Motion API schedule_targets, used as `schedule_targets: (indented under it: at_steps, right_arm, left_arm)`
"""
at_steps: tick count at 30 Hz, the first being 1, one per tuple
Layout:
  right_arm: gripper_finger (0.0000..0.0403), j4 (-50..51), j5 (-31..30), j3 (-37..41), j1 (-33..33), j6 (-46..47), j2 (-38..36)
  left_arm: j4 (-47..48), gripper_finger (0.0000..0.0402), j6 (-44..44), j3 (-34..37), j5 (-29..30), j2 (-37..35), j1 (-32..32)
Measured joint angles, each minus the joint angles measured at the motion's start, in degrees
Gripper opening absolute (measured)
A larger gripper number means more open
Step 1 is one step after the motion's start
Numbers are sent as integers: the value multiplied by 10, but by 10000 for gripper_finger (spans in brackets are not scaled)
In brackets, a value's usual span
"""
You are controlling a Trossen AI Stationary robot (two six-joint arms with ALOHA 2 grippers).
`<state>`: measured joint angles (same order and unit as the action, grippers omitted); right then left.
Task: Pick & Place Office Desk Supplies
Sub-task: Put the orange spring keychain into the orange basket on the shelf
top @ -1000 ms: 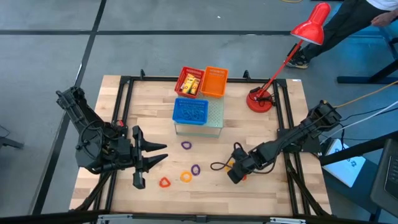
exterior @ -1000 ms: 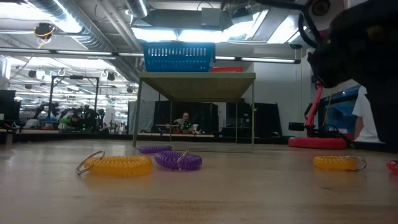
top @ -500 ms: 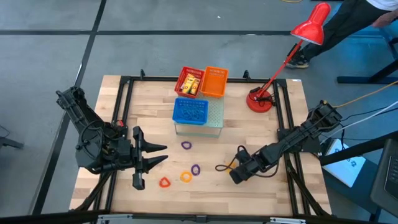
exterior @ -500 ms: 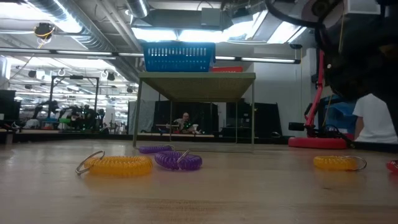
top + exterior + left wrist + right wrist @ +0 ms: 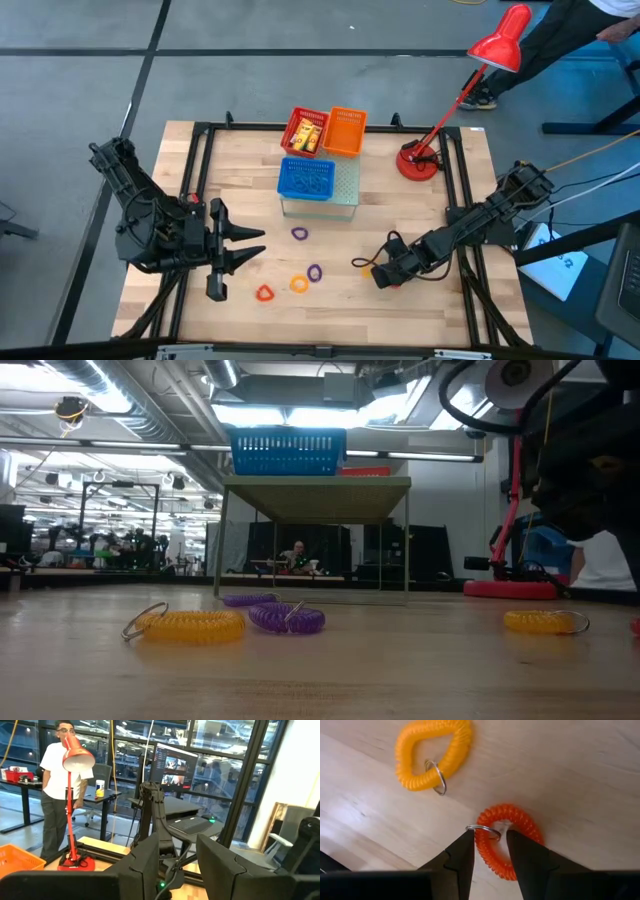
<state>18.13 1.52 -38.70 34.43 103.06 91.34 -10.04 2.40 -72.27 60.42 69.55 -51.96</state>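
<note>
Small coiled loops lie flat on the wooden table: two purple (image 5: 299,233) (image 5: 316,271), one orange (image 5: 299,284), one red (image 5: 265,293). Another orange loop (image 5: 432,752) and a red-orange loop (image 5: 507,840) lie under my right gripper (image 5: 490,852). That gripper is open by a narrow gap and points down, one finger outside the red-orange loop's coil and one over its hole. My left gripper (image 5: 238,250) is open and waits over the table's left part. Yellow blocks sit in the red basket (image 5: 307,130). My right gripper has the key-ring side (image 5: 485,845) of the red-orange loop between its two fingers, coming from above. The loop lies flat on the table. I cannot tell whether the fingers touch it.
A blue basket (image 5: 307,178) stands on a small raised stand at the table's far middle, with the red basket and an orange basket (image 5: 346,130) behind it. A red desk lamp's base (image 5: 418,160) is at the far right. A person stands beyond the table (image 5: 57,795).
My right gripper has moved a little toward the table's right edge, over the red-orange loop, and has come down closer to the table. The loops have not moved.
</note>
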Motion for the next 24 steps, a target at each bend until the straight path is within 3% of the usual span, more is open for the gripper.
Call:
schedule_targets:
  at_steps: [8, 11, 16, 24]
  right_arm:
    - [122, -3, 15, 7, -29, 24, 0]
    - [96, 4, 13, 7, -32, 26, 0]
    - [18, 11, 2, 7, -32, 24, -1]
    - [7, 21, -19, -10, -32, 16, -1]
  left_arm:
    - [14, 125, 3, 0, -1, -5, 0]
    - [28, 125, 22, 0, -6, -5, 0]
    - [36, 125, 42, 0, -13, -5, 0]
    - [36, 125, 39, 0, -22, -5, 0]
